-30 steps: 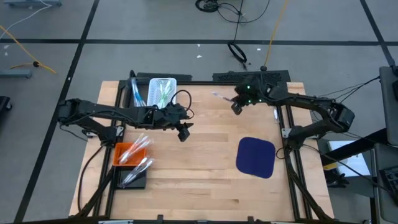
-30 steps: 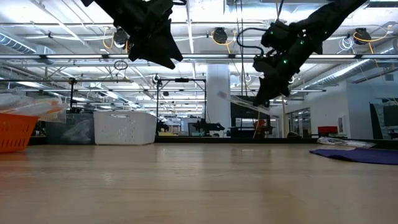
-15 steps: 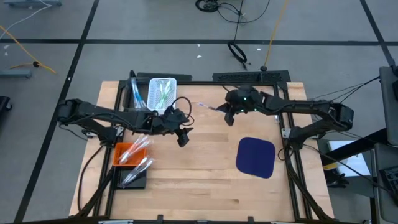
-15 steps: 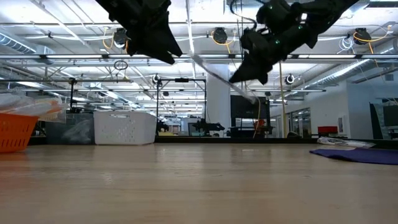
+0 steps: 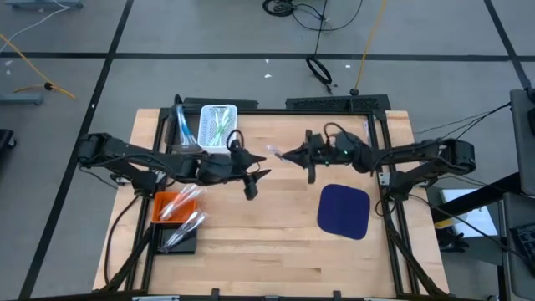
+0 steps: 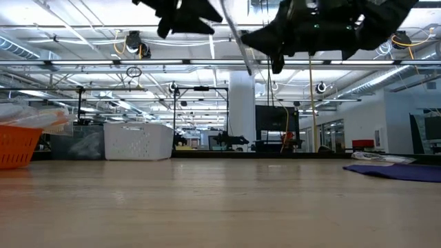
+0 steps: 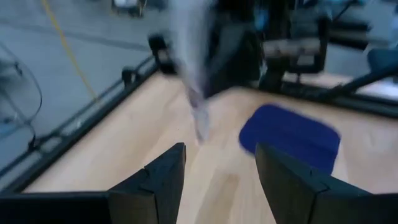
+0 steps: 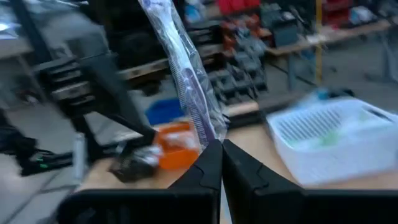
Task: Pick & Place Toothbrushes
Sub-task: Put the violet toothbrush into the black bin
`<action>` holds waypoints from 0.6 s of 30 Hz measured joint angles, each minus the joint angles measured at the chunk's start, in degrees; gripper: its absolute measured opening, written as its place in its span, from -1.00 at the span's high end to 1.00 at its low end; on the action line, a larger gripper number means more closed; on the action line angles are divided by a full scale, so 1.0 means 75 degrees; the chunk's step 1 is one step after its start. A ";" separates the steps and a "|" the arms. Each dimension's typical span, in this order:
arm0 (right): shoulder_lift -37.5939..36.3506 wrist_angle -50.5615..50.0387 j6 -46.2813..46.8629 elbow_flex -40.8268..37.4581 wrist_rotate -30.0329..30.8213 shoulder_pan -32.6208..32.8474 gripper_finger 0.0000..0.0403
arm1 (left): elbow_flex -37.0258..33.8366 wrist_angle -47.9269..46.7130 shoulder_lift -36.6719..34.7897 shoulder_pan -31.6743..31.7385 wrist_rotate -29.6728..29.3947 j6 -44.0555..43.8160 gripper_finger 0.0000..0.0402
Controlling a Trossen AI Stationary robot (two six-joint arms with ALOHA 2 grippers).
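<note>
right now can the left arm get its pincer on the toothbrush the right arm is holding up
Probably yes. The left pincer is open and faces the toothbrush, which the right pincer holds shut, high above the table. In the high view nothing lies between them, though the left wrist view is blurred.

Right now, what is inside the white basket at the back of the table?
The white basket holds a few thin toothbrushes, some green. How many, or what lies beneath them, cannot be seen.

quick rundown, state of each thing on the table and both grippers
left gripper: open, empty, raised over mid-table
right gripper: shut on a wrapped toothbrush, held in the air
white basket: holds green toothbrushes
orange basket: holds toothbrushes
blue mat: flat, nothing on it
</note>
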 joint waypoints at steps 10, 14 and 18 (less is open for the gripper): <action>0.0006 0.1579 0.0115 -0.0594 0.0693 0.0702 1.00 | 0.0003 0.2023 0.0082 -0.0029 0.0000 0.0925 0.01; 0.0009 0.1616 0.0086 -0.0594 0.0845 0.0774 1.00 | 0.0009 0.2758 0.0400 -0.0028 0.0073 0.1321 0.01; 0.0009 0.1599 0.0099 -0.0594 0.0838 0.0786 1.00 | 0.0009 0.3440 0.0812 0.0007 0.0084 0.1550 0.02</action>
